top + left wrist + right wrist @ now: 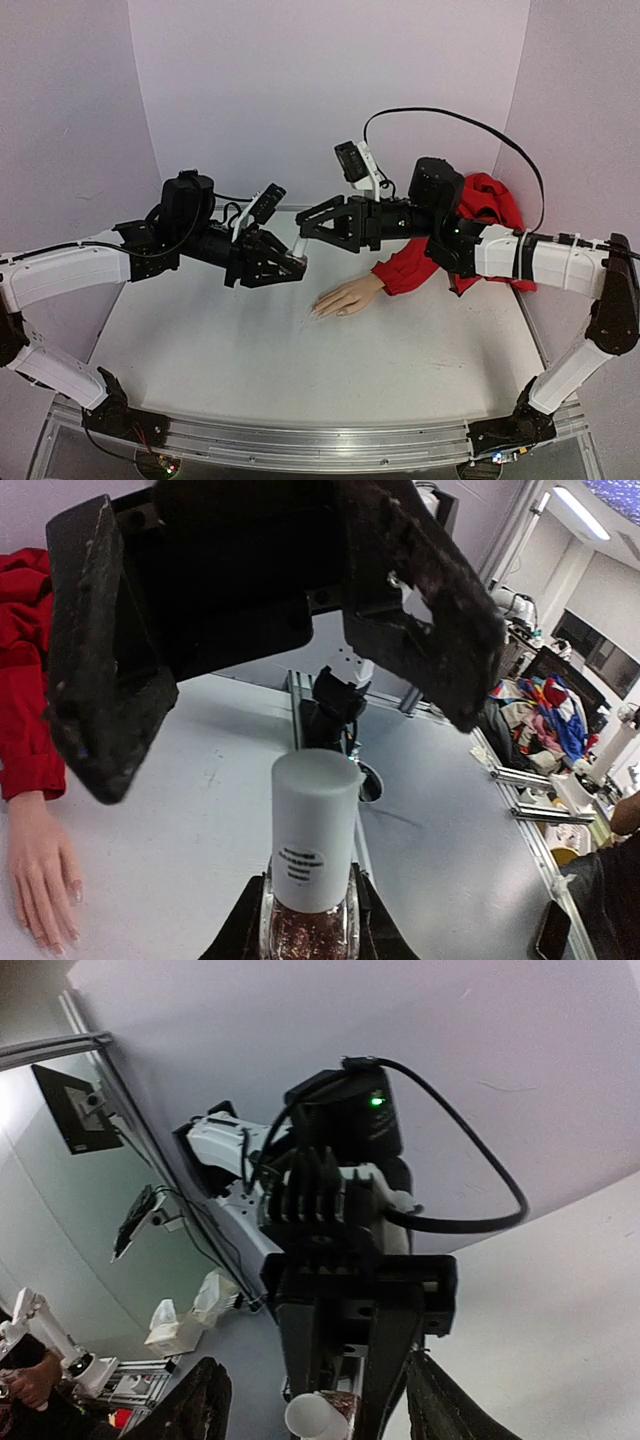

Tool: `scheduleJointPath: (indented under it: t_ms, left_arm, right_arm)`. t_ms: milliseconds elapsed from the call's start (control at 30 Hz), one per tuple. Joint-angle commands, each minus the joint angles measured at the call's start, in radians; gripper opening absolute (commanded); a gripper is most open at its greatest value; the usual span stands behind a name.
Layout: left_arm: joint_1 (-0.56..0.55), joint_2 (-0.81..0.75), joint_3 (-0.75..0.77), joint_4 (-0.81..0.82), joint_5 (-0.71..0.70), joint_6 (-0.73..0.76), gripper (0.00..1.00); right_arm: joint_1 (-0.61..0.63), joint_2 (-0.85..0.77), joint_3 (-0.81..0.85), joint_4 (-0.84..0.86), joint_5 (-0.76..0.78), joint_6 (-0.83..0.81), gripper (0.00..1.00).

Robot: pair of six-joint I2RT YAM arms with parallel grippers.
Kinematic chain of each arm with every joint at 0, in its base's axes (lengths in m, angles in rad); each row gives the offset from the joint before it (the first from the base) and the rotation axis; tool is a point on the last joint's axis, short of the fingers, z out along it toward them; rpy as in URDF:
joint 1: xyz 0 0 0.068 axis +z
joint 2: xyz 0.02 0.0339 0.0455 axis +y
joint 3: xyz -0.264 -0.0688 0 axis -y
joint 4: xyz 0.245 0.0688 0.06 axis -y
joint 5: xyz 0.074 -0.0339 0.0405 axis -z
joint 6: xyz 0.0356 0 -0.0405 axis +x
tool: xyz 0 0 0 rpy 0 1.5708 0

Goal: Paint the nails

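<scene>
My left gripper [297,264] [310,925] is shut on a small glass bottle [305,935] of red glittery polish, held above the table. Its white cap [315,830] [315,1415] is on and points at my right gripper [303,222] [320,1405]. That gripper is open, its black fingers [100,680] spread wide just beyond the cap without touching it. The pale mannequin hand [345,297] [40,865] lies flat on the table under both grippers, with a red sleeve [410,265]. Its nails [62,946] look tiny and pale.
Red fabric [490,205] is bunched at the back right behind the right arm. A black cable [450,118] loops above that arm. Lilac walls [80,120] close in the white table [250,360] on three sides. An aluminium rail [300,445] runs along the near edge.
</scene>
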Motion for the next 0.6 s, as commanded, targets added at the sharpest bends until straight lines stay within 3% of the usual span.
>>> scheduleJointPath:
  t_ms: [0, 267, 567]
  left_arm:
    - [-0.007, 0.011, 0.062, 0.040, 0.137, -0.025, 0.00]
    - [-0.009, 0.008, 0.069, 0.039, 0.138, -0.034, 0.00]
    - [-0.009, 0.002, 0.070, 0.042, 0.073, -0.047, 0.00]
  right_arm:
    - [0.009, 0.033, 0.004, 0.261, -0.164, 0.123, 0.53]
    - [0.021, 0.061, 0.009, 0.270, -0.174, 0.128, 0.48]
    - [0.036, 0.080, 0.014, 0.268, -0.180, 0.121, 0.34]
